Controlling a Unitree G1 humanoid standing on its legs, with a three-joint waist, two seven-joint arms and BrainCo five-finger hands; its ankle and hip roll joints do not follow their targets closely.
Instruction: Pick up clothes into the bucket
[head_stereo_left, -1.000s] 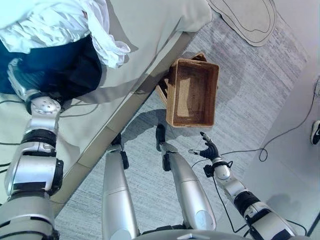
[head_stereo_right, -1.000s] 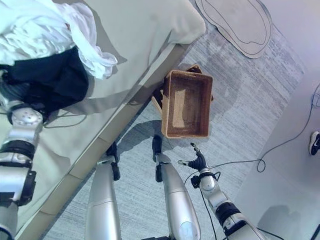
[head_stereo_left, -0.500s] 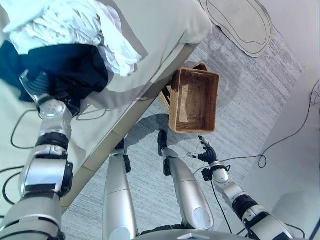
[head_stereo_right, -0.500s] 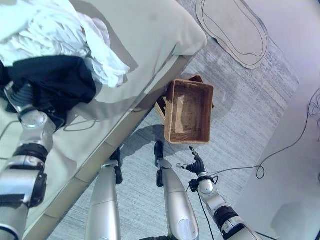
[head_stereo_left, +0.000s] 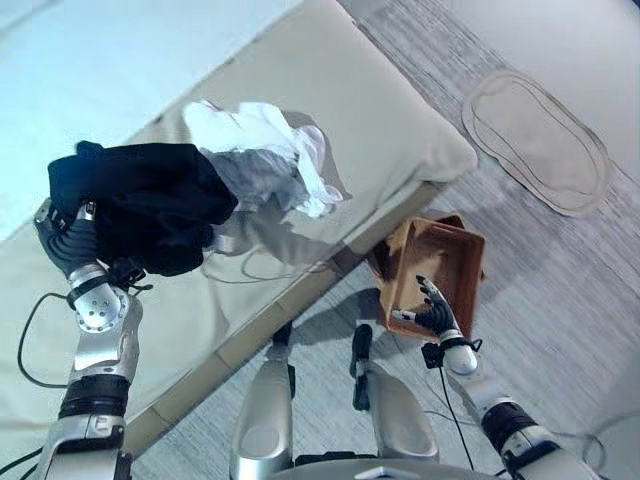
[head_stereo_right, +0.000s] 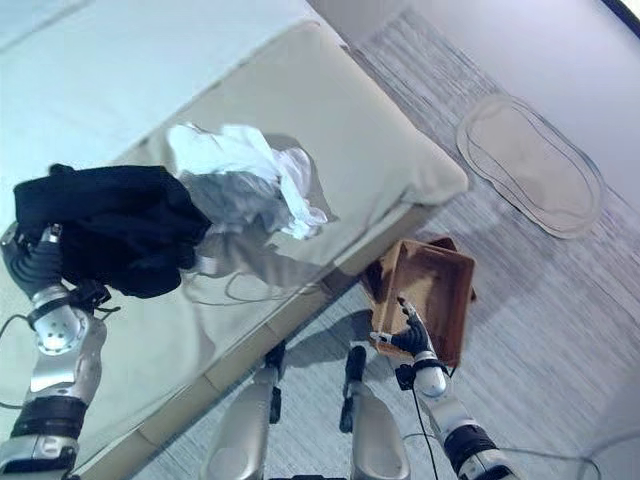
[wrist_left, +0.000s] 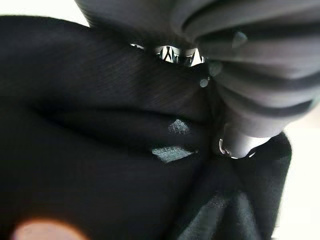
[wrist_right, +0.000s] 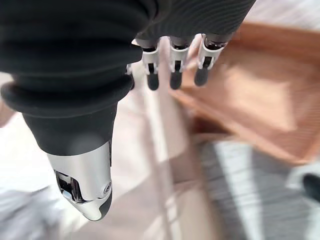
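Left hand (head_stereo_left: 68, 245) clenched on black garment (head_stereo_left: 140, 215) over bed (head_stereo_left: 390, 120); right hand (head_stereo_left: 437, 312) relaxed by basket (head_stereo_left: 465, 262). Trailing cloth may snag white clothes (head_stereo_left: 265, 165).

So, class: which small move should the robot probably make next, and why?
Probably carry the black garment across toward the wicker basket: the left hand grips it above the bed, the basket sits on the floor, and the right hand hovers open by it.
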